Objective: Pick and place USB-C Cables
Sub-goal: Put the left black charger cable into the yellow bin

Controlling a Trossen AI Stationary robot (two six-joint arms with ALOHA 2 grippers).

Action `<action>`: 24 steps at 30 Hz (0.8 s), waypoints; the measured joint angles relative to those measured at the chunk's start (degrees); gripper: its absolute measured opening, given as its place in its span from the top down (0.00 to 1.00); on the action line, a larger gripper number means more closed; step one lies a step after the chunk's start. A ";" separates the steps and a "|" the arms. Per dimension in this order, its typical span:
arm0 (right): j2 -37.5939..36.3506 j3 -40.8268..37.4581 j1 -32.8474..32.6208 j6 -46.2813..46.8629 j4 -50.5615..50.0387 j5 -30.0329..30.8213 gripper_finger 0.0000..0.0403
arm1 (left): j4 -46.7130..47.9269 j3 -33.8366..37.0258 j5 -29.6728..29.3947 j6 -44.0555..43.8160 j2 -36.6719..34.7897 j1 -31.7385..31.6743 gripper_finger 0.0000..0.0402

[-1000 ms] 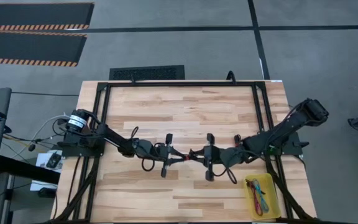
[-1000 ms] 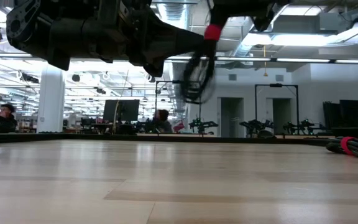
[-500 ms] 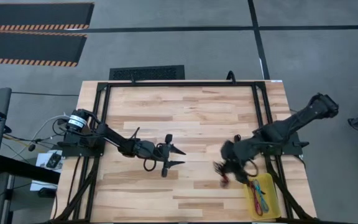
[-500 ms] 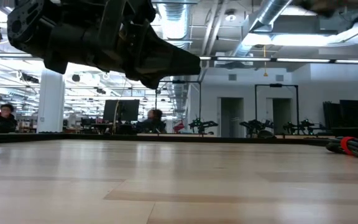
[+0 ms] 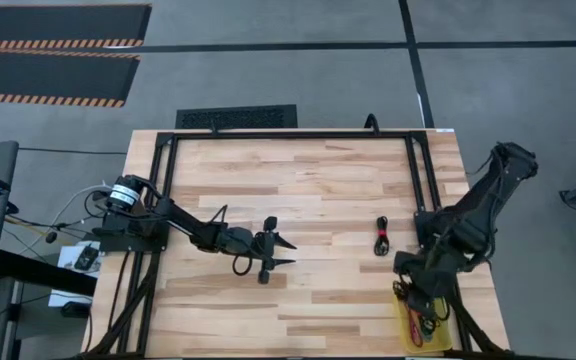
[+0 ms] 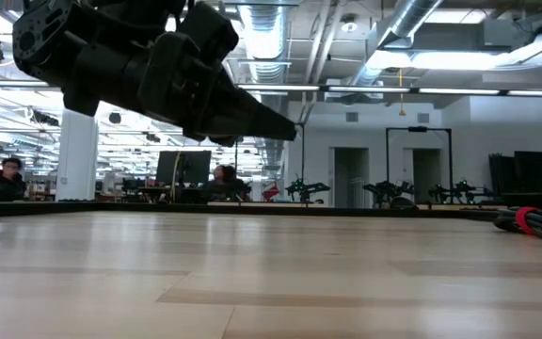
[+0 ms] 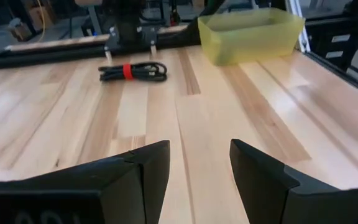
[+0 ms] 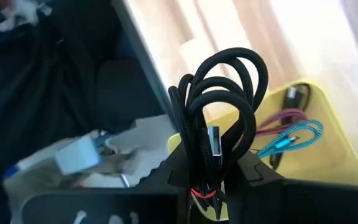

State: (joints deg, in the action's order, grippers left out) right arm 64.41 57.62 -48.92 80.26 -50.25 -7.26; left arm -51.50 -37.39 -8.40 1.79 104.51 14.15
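right gripper (image 8: 213, 177) has its fingers pinched on a black cable bundle (image 8: 219, 112), parked over the yellow bin (image 8: 328, 149) so it can drop in with the teal and red ones. left gripper (image 7: 197, 168) hangs empty, fingers spread, facing the last bundle (image 7: 132, 71) on the table (image 7: 229, 118).

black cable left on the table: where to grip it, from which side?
Grip the black cable at its red band, coming straight down, jaws across the bundle. It lies flat, coiled long and thin, and the band cinches the strands at mid-length. Left gripper is open; the right holds another cable over the bin.
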 joint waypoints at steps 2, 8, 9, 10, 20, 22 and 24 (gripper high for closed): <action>0.58 -1.37 -1.93 3.39 -0.63 1.10 0.85 | 0.32 0.00 0.00 -0.73 0.22 0.00 0.60; 0.85 -6.33 -4.73 16.46 -1.26 0.18 0.85 | 1.61 0.00 -0.59 -2.49 0.57 0.00 0.60; 0.85 -6.95 -4.71 17.10 -0.96 0.04 0.85 | 1.59 0.00 -1.02 -2.41 0.57 0.00 0.60; 0.85 -7.62 -4.65 17.19 -0.15 -0.05 0.85 | 1.61 0.00 -1.23 -2.30 0.57 0.00 0.60; 0.85 -13.78 -3.04 18.91 5.75 -3.18 0.70 | 1.83 0.00 -2.45 -2.04 0.57 -0.02 0.60; 1.02 -14.16 -3.07 19.32 6.22 -3.63 0.66 | 2.39 0.00 -2.49 -2.04 0.57 -0.02 0.60; 1.63 -14.16 -3.04 19.41 6.17 -4.16 0.63 | 2.63 0.00 -2.51 -2.05 0.57 -0.02 0.60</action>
State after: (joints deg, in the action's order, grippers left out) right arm 66.04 43.46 -51.95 99.68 -44.09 -11.43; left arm -48.87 -37.39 -10.92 -0.26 105.08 14.13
